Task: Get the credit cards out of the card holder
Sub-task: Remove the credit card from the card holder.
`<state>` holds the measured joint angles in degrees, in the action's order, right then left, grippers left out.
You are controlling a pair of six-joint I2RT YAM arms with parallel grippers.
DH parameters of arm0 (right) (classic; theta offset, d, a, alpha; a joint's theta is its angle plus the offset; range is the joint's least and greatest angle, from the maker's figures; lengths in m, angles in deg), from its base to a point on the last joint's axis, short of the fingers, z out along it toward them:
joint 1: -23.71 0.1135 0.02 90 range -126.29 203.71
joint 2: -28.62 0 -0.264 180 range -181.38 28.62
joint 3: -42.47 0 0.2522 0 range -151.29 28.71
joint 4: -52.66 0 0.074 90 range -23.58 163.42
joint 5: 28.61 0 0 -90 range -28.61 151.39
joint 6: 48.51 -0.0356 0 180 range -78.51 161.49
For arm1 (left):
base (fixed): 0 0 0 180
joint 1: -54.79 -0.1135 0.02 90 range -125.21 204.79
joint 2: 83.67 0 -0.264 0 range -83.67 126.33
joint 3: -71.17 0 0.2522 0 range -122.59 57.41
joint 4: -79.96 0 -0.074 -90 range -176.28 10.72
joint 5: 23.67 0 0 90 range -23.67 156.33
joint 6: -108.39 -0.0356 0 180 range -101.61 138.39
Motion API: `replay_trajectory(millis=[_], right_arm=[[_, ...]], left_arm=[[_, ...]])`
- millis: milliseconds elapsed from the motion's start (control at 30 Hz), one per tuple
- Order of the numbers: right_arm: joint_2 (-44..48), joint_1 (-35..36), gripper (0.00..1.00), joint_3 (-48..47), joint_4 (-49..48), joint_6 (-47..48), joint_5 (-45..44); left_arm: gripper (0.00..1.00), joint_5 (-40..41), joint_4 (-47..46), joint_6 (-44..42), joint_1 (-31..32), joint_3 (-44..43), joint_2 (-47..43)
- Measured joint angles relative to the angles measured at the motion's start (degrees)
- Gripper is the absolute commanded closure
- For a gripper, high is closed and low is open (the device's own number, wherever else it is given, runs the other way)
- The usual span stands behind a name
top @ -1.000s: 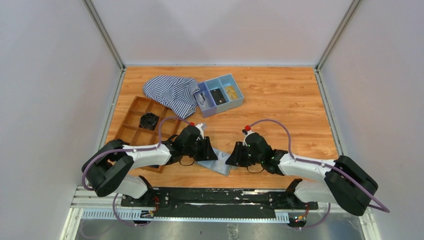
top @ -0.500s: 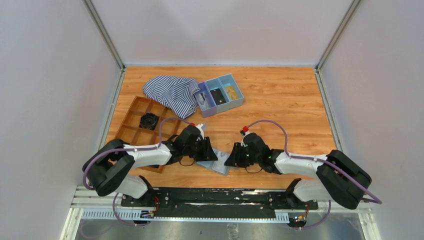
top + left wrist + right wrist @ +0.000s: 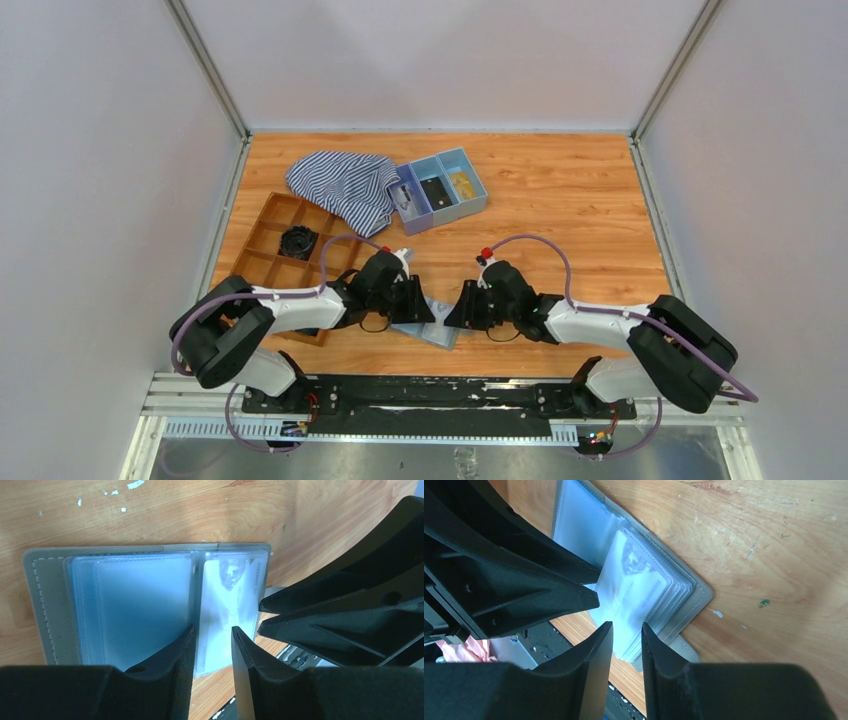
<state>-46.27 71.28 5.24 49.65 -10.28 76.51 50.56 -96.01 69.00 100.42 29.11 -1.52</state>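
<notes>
The right gripper (image 3: pixel 460 310) has slid a little leftward over the last second, closing in on the card holder (image 3: pixel 437 336). The left gripper (image 3: pixel 418 304) sits much where it was.

The card holder lies spread open at the near edge of the table (image 3: pixel 560 200), between the two grippers, which meet over it from either side. The wrist views show soft grey fabric with a stitched border framing a stack of clear, slightly cloudy plastic sleeves. A pale credit card (image 3: pixel 226 600), thin and stiff with faint print, sits inside the top sleeve on the half nearer the right gripper. No card is out yet.

Both claws are narrow, their black wedge-shaped fingers standing a slit apart. Each straddles the near edge of the sleeves, the left beside the fold, the right at the card's lower edge. I cannot tell whether either is actually pinching plastic or only hovering over it. My reading is that the left claw is there to pin or hold the sleeves steady while the right works at the card. The glossy sleeves will likely be slippery, and they may lift along with the card.

Farther back on the left, a brown divided tray (image 3: pixel 262 262) holds a small black object (image 3: pixel 297 241). Beyond it, a crumpled blue-and-white striped cloth (image 3: pixel 345 185) touches a blue three-compartment tray (image 3: pixel 452 217), well apart from the work.
</notes>
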Motion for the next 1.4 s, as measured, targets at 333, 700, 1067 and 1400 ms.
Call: replay_trajectory(millis=[333, 700, 1067, 1400], right_arm=[[1.66, 0.00, 0.70, 0.02, 0.72, -0.09, 0.11], [7.39, 0.00, 0.66, 0.81, 3.10, -1.92, -0.59], [14.25, 0.00, 0.67, 2.49, 5.64, -6.45, -0.68], [6.45, 0.00, 0.65, 3.19, 2.10, -8.92, -1.16]], left_arm=[[0.66, -0.28, 0.00, -0.02, -0.02, -1.27, 0.79], [0.66, -0.24, 0.00, 0.02, -0.02, -1.22, -0.39], [0.64, 0.31, -0.04, 0.52, -2.14, 1.70, -6.01], [0.64, -1.03, -0.04, -0.35, -8.33, 4.98, -8.09]])
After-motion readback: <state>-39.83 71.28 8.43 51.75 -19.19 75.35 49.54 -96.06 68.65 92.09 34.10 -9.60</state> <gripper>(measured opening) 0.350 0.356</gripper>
